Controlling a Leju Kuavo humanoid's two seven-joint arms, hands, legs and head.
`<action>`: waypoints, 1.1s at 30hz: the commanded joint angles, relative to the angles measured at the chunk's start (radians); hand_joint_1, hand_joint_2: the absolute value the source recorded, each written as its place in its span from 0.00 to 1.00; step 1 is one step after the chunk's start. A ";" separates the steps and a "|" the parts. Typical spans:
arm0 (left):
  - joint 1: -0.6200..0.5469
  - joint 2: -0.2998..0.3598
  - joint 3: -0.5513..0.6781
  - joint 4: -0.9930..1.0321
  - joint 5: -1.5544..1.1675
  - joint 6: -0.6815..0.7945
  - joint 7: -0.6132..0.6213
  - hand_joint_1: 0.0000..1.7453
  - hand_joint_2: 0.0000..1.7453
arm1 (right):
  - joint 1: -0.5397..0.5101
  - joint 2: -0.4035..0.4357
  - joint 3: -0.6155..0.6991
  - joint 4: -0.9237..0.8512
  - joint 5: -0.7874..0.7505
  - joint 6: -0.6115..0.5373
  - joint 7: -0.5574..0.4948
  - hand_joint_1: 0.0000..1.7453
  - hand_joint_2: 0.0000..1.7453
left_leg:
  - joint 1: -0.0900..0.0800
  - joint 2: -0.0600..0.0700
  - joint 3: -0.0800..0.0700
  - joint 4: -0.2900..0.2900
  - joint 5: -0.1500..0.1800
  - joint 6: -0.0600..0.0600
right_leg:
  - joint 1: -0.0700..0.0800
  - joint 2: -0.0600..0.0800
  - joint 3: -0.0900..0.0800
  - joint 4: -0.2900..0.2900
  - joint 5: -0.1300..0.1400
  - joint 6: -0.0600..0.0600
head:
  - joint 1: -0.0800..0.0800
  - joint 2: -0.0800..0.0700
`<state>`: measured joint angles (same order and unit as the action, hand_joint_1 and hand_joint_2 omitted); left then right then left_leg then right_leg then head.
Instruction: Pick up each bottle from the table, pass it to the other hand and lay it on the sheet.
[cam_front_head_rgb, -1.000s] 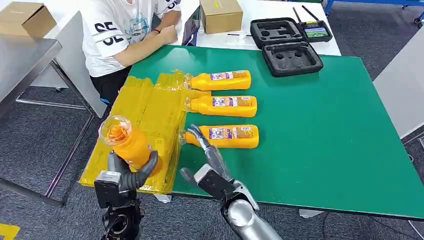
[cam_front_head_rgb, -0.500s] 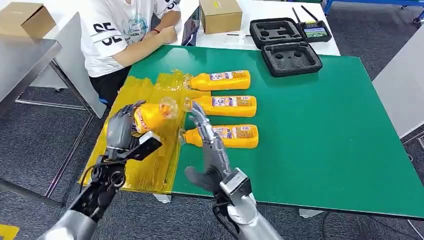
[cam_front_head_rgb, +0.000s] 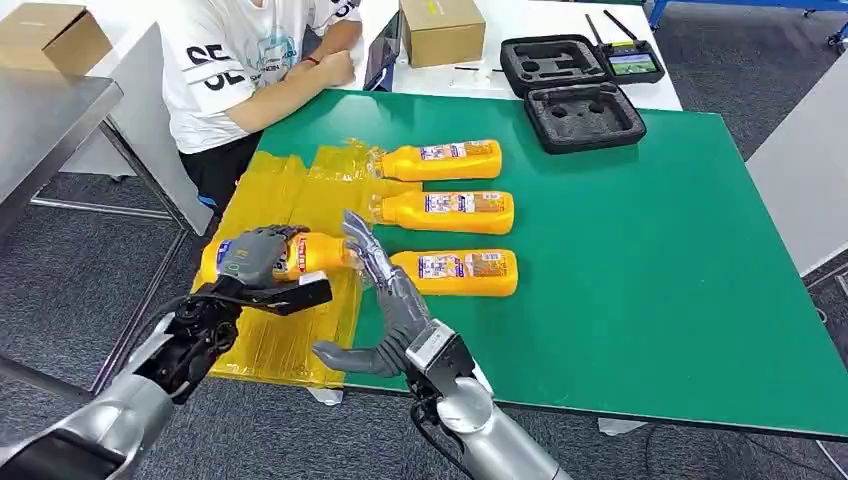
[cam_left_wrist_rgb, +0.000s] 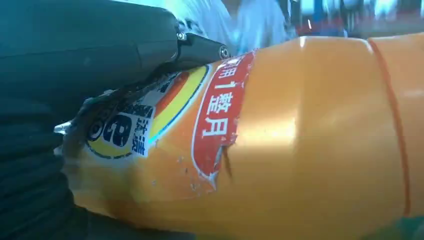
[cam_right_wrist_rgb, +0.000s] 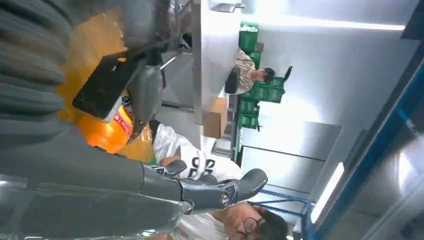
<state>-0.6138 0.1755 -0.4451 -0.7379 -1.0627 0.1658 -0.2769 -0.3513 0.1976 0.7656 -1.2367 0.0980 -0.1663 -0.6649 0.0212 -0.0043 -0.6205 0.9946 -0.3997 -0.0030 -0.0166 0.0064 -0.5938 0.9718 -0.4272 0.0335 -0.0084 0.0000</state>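
- Four orange bottles are showing in the head view: three are lying in a column on the green table (cam_front_head_rgb: 650, 260), and one is being carried.
- The held bottle (cam_front_head_rgb: 305, 255) is lying sideways in the left hand (cam_front_head_rgb: 255, 262), above the yellow sheet (cam_front_head_rgb: 290, 340), with its cap end pointing toward the right hand (cam_front_head_rgb: 385, 305).
- The left hand is gripping the held bottle around its labelled body; in the left wrist view dark fingers (cam_left_wrist_rgb: 90, 50) are wrapping over the label of the same bottle (cam_left_wrist_rgb: 300, 145).
- The right hand is standing with fingers spread and holding nothing, palm facing the held bottle, just beside its cap end. Whether it is touching the cap cannot be told.
- The near table bottle (cam_front_head_rgb: 455, 272) is lying just beyond the right hand; the middle table bottle (cam_front_head_rgb: 450, 211) and the far table bottle (cam_front_head_rgb: 442, 160) are lying behind it, necks toward the sheet.
- Judged step: the bottle is sitting in the left hand over the sheet, so the laying-down phase appears to be in hand.
- Next move, as a judgement: the left hand is needing to lower the bottle flat onto the sheet and then release it, while the right hand is needing to move clear so it does not nudge the near table bottle.
- A person (cam_front_head_rgb: 250, 50) is sitting at the far edge of the table, apart from both hands.
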 joint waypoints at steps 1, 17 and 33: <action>-0.195 0.028 -0.175 0.228 -0.041 -0.157 -0.018 1.00 1.00 | -0.035 -0.008 0.010 0.126 -0.001 0.019 -0.014 0.00 1.00 | 0.001 -0.002 0.004 0.001 -0.002 0.001 | 0.001 -0.003 0.005 0.000 -0.002 -0.002 | 0.000 0.000; -0.262 0.027 -0.225 0.330 -0.018 -0.351 -0.054 1.00 1.00 | -0.044 0.004 0.008 0.160 -0.011 0.016 -0.033 0.00 1.00 | 0.001 0.000 0.004 0.001 -0.002 0.001 | 0.001 0.000 0.004 0.000 -0.001 -0.001 | 0.000 0.000; -0.251 0.036 -0.220 0.330 0.003 -0.388 -0.059 1.00 1.00 | -0.038 0.004 0.011 0.148 -0.011 0.015 -0.030 0.00 1.00 | 0.000 0.000 0.003 0.000 -0.001 0.001 | 0.001 0.000 0.004 0.000 -0.001 -0.001 | 0.000 0.000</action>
<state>-0.8241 0.2083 -0.6256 -0.4745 -1.0582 -0.2079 -0.3319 -0.3520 0.2148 0.7660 -1.1357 0.0900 -0.1514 -0.6950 0.0211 -0.0049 -0.6205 0.9946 -0.3996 -0.0031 -0.0167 0.0064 -0.5933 0.9721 -0.4272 0.0336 -0.0088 -0.0004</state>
